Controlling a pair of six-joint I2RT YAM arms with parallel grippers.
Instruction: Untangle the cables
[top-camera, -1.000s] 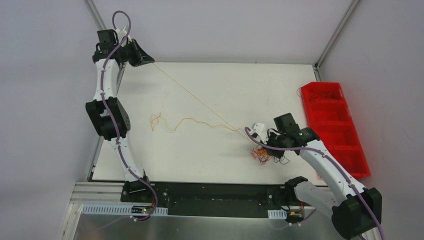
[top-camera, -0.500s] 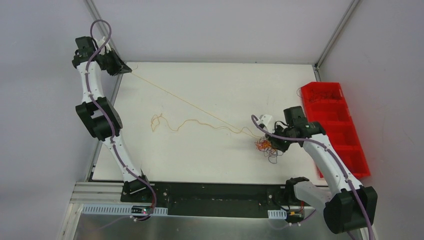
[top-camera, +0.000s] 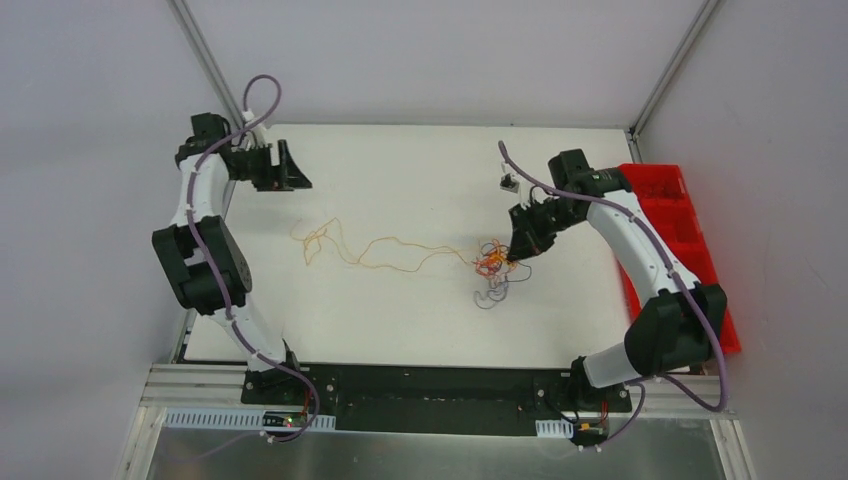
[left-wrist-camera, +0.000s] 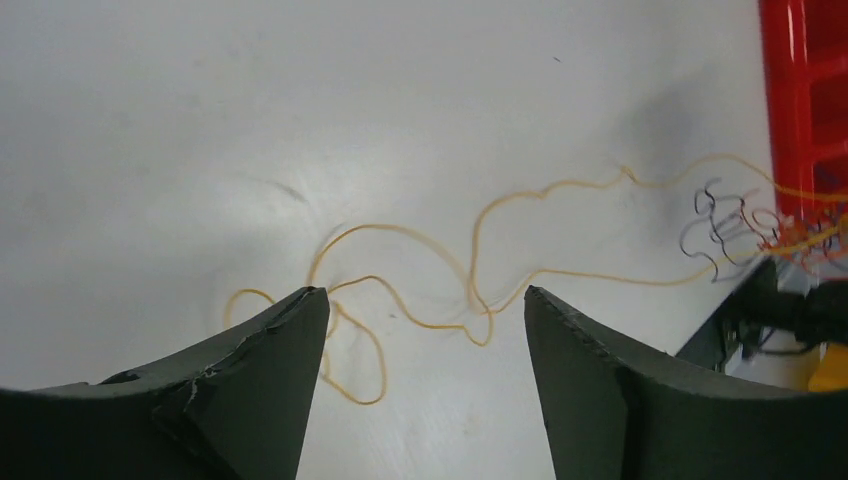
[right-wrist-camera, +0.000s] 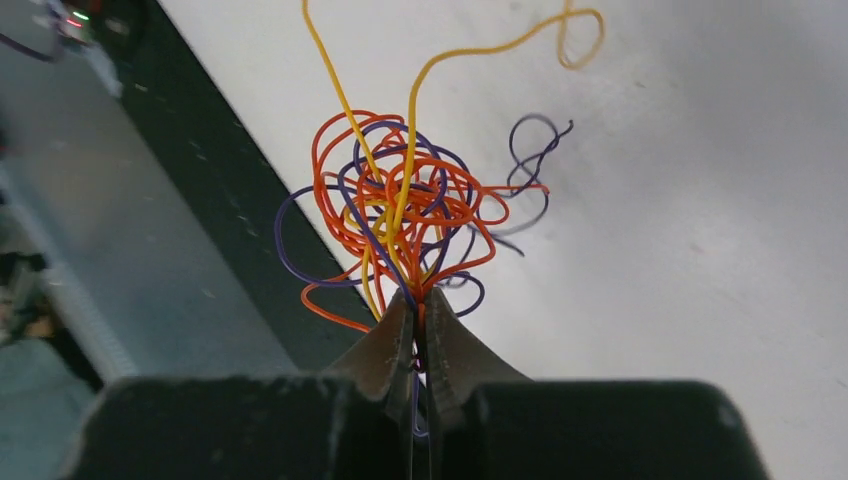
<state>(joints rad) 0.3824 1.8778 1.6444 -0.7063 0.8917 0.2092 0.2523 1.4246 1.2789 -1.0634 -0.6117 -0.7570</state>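
The cables are a tangled ball (right-wrist-camera: 400, 200) of orange, purple and yellow wires. My right gripper (right-wrist-camera: 420, 300) is shut on the ball's lower strands. From above, the ball (top-camera: 490, 262) hangs at the right gripper (top-camera: 520, 247) over mid-table, and a purple loop (top-camera: 489, 298) trails toward the near side. One long yellow strand (top-camera: 385, 252) runs left from the ball and lies slack and wavy on the table. My left gripper (top-camera: 298, 170) hovers at the far left, open and holding nothing. In its wrist view the left gripper (left-wrist-camera: 425, 295) has the yellow strand (left-wrist-camera: 430, 325) on the table below it.
A red compartment bin (top-camera: 700, 300) stands along the table's right edge, partly behind the right arm; the same red bin (left-wrist-camera: 810, 80) shows in the left wrist view. The black base rail (top-camera: 430, 385) runs along the near edge.
The left gripper opened and let go of the yellow strand, which was stretched taut and now lies slack. The right arm carried the tangle leftward and away from the near edge.
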